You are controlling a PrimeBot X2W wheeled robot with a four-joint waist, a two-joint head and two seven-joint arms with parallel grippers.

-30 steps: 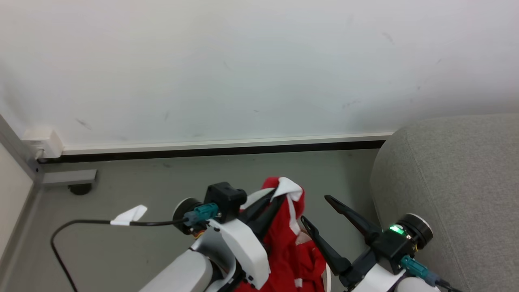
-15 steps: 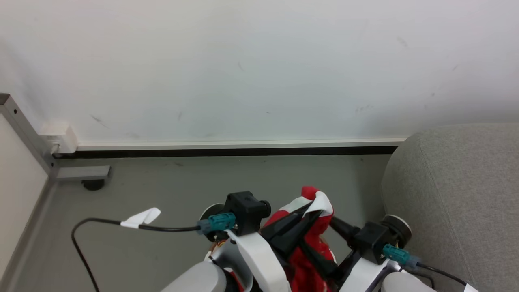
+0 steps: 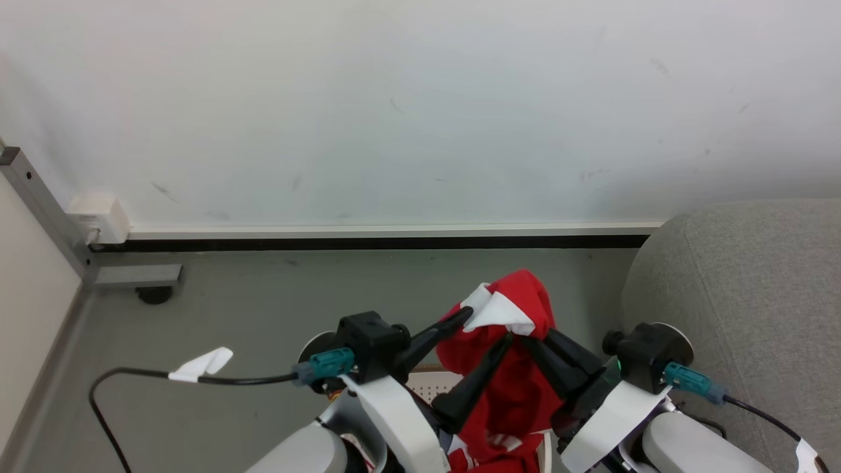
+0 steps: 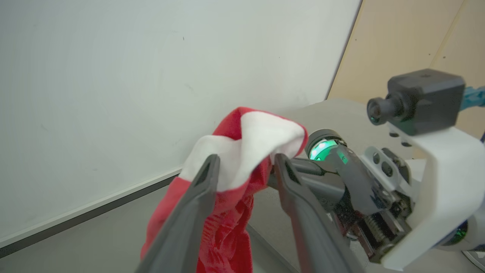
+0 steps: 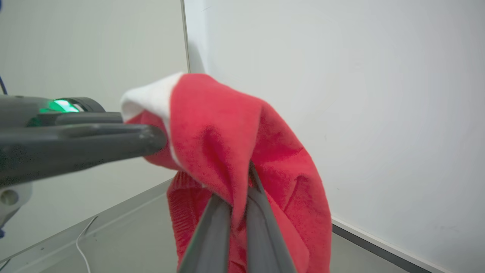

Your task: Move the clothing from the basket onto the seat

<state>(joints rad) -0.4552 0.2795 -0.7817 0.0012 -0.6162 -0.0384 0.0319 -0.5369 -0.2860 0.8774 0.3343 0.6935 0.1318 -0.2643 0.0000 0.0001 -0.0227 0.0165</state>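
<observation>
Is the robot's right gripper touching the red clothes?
Touching. In the right wrist view, the right gripper has both fingers pinched shut on a fold of the clothing, with no gap showing.

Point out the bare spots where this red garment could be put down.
Bare: the grey seat at right, bordered by the wall and floor; also the floor between baseboard and cable. Crowded: bottom centre, where left gripper, right gripper, clothing and basket bunch together.
</observation>
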